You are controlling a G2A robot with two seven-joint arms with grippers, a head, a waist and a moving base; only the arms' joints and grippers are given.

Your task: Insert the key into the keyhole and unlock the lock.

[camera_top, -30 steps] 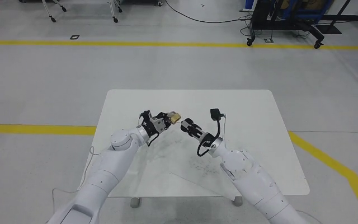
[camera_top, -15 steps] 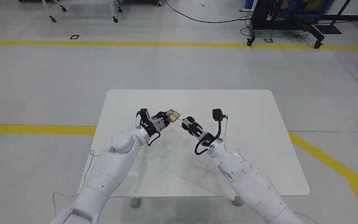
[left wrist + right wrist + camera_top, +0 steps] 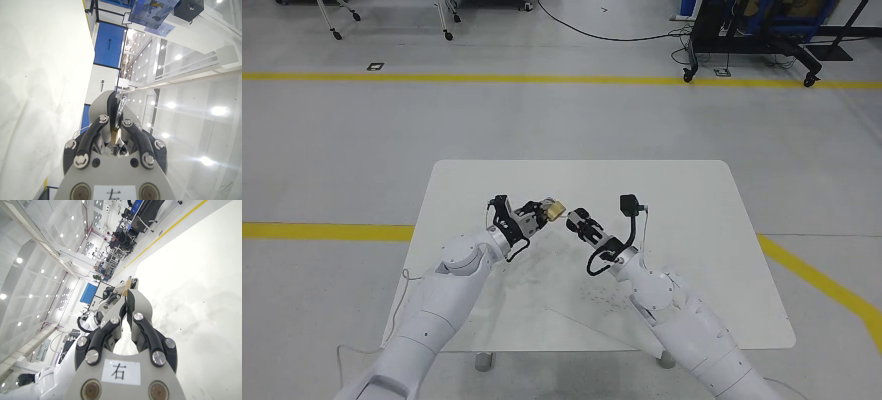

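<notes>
1. Brass lock (image 3: 556,210) with a steel shackle is held above the desk (image 3: 682,190), clenched in the jaws of the left gripper (image 3: 546,211).
2. The right gripper (image 3: 575,219) sits just beside the lock, tip pointed at it. I cannot tell whether they touch.
3. Right jaws are drawn tight together; whatever they pinch is too small to tell.

White rectangular table (image 3: 692,190), rounded corners, faint dark scuffs (image 3: 604,292) on top
</notes>
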